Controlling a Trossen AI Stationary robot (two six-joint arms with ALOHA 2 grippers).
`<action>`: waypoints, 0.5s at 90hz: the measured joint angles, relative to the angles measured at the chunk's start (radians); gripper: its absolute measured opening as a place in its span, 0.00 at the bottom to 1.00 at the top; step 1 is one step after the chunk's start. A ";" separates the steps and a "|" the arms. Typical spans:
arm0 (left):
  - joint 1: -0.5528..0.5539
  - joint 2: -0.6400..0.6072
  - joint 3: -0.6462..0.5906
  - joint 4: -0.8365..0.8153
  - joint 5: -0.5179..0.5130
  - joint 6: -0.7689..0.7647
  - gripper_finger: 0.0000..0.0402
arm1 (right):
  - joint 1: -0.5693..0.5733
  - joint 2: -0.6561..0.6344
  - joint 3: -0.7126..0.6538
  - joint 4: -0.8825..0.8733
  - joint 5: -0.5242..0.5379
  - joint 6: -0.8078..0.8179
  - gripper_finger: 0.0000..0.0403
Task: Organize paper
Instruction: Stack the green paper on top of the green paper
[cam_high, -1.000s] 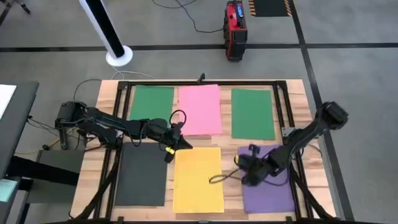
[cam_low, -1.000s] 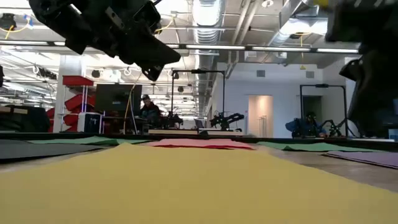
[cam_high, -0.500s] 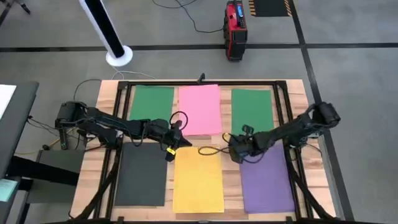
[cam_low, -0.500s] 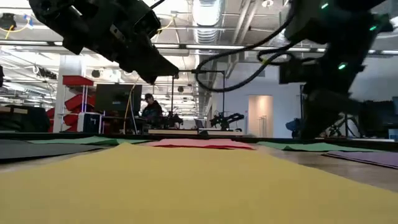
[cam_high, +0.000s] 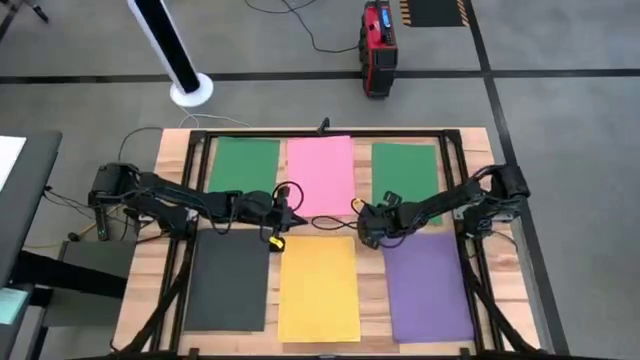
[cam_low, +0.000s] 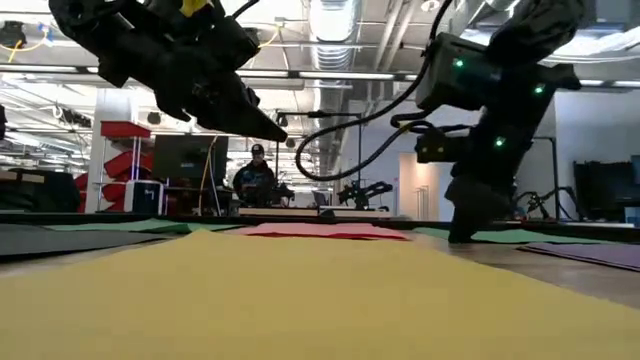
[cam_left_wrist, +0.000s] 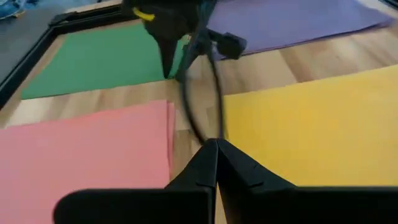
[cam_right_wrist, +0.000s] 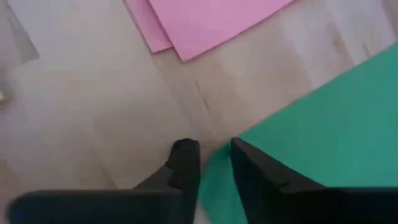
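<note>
Six stacks of paper already lay in two tidy rows on the table (cam_high: 170, 160); straightening seemed left. The right gripper (cam_high: 368, 226), fingers slightly apart, straddled the green stack (cam_high: 405, 180) corner at seven o'clock. The left gripper (cam_high: 282, 222), pinched together, hovered between pink stack (cam_high: 320, 175) and yellow stack (cam_high: 318, 288).
</note>
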 joint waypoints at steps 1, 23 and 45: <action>0.001 0.000 0.000 0.001 0.000 0.000 0.00 | 0.000 0.000 0.000 0.000 0.011 -0.001 0.09; 0.015 0.000 0.000 0.003 -0.053 0.025 0.00 | -0.002 -0.024 -0.004 -0.005 0.111 -0.018 0.00; 0.016 0.000 0.000 0.021 -0.115 0.153 0.00 | 0.004 -0.137 -0.003 -0.022 0.112 -0.020 0.00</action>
